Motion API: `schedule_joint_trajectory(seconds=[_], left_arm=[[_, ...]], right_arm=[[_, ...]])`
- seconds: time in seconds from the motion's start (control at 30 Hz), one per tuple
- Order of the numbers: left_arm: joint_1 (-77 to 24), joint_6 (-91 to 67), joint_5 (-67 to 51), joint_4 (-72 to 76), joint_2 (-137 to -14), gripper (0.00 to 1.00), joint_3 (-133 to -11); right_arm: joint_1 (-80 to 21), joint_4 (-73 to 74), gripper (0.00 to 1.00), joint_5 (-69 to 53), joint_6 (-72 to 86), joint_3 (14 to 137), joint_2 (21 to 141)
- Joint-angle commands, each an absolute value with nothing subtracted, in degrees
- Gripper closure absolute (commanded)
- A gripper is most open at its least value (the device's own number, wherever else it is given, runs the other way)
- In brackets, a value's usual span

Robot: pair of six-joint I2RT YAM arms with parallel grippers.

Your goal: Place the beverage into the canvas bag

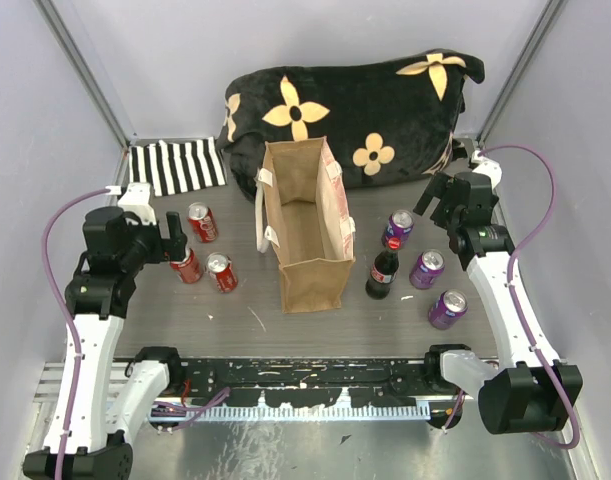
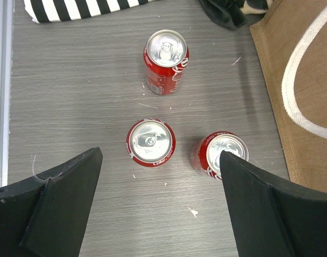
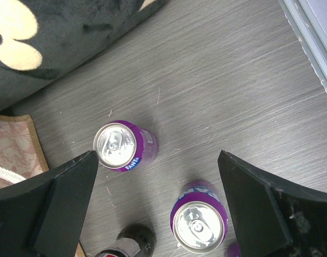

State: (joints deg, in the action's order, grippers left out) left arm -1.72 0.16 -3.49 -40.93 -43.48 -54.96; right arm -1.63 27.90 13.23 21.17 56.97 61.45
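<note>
The tan canvas bag (image 1: 305,235) stands upright and open at the table's middle; its side shows in the left wrist view (image 2: 302,80). Three red cola cans (image 1: 202,222) (image 1: 186,265) (image 1: 222,272) stand to its left. Three purple Fanta cans (image 1: 398,229) (image 1: 426,268) (image 1: 447,308) and a dark cola bottle (image 1: 383,272) stand to its right. My left gripper (image 2: 160,160) is open and empty above the red cans (image 2: 151,142) (image 2: 223,154) (image 2: 166,61). My right gripper (image 3: 158,158) is open and empty above two purple cans (image 3: 118,146) (image 3: 199,224) and the bottle (image 3: 132,241).
A big black cushion with tan flowers (image 1: 355,100) lies behind the bag. A black-and-white striped cloth (image 1: 177,165) lies at the back left. Metal frame rails and grey walls close in the table's sides.
</note>
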Motion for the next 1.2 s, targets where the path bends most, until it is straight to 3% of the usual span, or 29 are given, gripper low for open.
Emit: schedule_joint_trajectory(seconds=[0.0,0.27,0.43,0.73,0.93,1.03,1.17], left_arm=[[-2.0,0.7,-4.2,-40.3,-45.0,0.02,-55.3],[-1.9,1.7,-5.1,-39.0,-45.6,0.02,-54.9],[-1.9,1.1,-6.5,-38.6,-46.0,0.02,-54.1],[-1.9,-0.7,-7.1,-38.2,-46.0,0.02,-52.9],[-1.9,-1.0,-7.0,-38.2,-46.1,0.02,-53.3],[-1.9,-1.5,-7.1,-38.5,-46.3,0.02,-53.7],[-1.9,-1.9,-7.3,-39.2,-46.1,0.02,-54.0]], right_arm=[[-1.2,26.7,0.00,14.4,20.3,56.4,58.6],[-1.2,28.1,0.00,5.6,16.3,55.1,51.0],[-1.3,32.1,0.12,0.9,15.9,56.5,49.5],[-3.3,37.9,0.13,2.3,16.5,59.3,44.0],[-3.8,38.1,0.13,1.9,15.5,71.1,51.9],[-9.3,36.4,0.14,7.2,15.4,74.7,56.4],[-26.1,35.6,0.13,23.1,15.7,75.7,60.6]])
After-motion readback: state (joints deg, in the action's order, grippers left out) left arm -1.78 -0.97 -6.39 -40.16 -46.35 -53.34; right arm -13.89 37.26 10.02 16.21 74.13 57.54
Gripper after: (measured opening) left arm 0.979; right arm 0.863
